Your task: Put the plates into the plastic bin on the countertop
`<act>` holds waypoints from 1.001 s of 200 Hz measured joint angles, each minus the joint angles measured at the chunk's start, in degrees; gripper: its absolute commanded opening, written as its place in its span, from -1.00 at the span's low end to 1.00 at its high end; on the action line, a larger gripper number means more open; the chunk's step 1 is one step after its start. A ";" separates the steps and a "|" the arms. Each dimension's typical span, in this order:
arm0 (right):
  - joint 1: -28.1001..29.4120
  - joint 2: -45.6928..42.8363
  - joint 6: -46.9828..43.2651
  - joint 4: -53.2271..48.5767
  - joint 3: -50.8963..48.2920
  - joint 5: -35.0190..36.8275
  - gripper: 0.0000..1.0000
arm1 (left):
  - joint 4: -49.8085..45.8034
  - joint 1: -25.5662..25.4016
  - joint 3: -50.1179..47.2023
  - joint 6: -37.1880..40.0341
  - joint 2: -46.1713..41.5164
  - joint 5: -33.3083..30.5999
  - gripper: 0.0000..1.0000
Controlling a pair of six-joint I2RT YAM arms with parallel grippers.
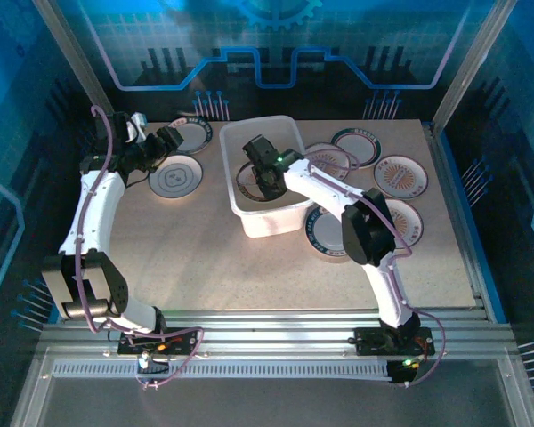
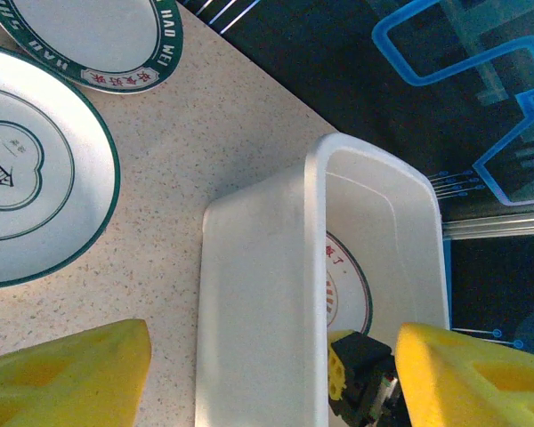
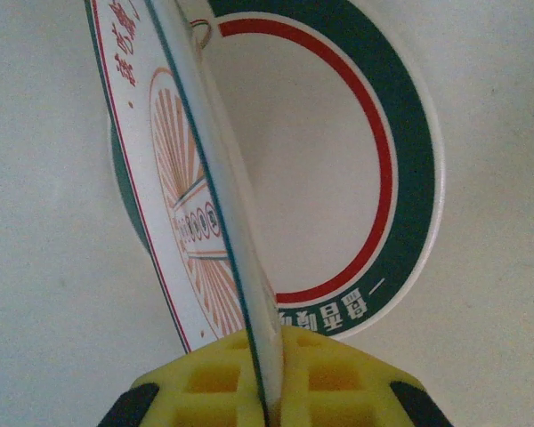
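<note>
We are in the deposit step. The right gripper (image 1: 260,171) sits inside the plastic bin (image 1: 271,224), pinching the rim of an orange-patterned plate (image 3: 182,178). That plate stands on edge above a green-rimmed plate (image 3: 408,178), which lies flat on the bin floor. The left gripper (image 1: 166,140) hangs spread left of the bin, beside two plates (image 1: 175,177). In our judgement the next move is to lower, tilt flat and release. More plates (image 1: 400,175) lie right of the bin on the countertop (image 1: 187,258).
</note>
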 measured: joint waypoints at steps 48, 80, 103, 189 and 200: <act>0.28 0.63 1.46 0.44 0.02 0.44 -0.68 | -0.98 0.00 0.00 0.90 0.00 -0.02 0.48; 0.31 1.66 1.73 1.55 0.00 0.48 -0.54 | -1.16 0.00 0.00 1.03 0.00 -0.02 0.48; 0.31 2.64 0.87 2.05 0.00 0.66 -0.31 | -1.14 0.00 -0.26 1.03 0.00 -0.02 0.48; 0.31 3.58 -3.45 1.68 0.74 1.70 0.99 | -1.99 0.00 -1.95 1.03 -0.07 -0.24 0.48; 0.31 3.76 -4.07 1.38 1.46 1.73 0.99 | -2.10 0.00 -2.19 1.03 -0.09 -0.24 0.48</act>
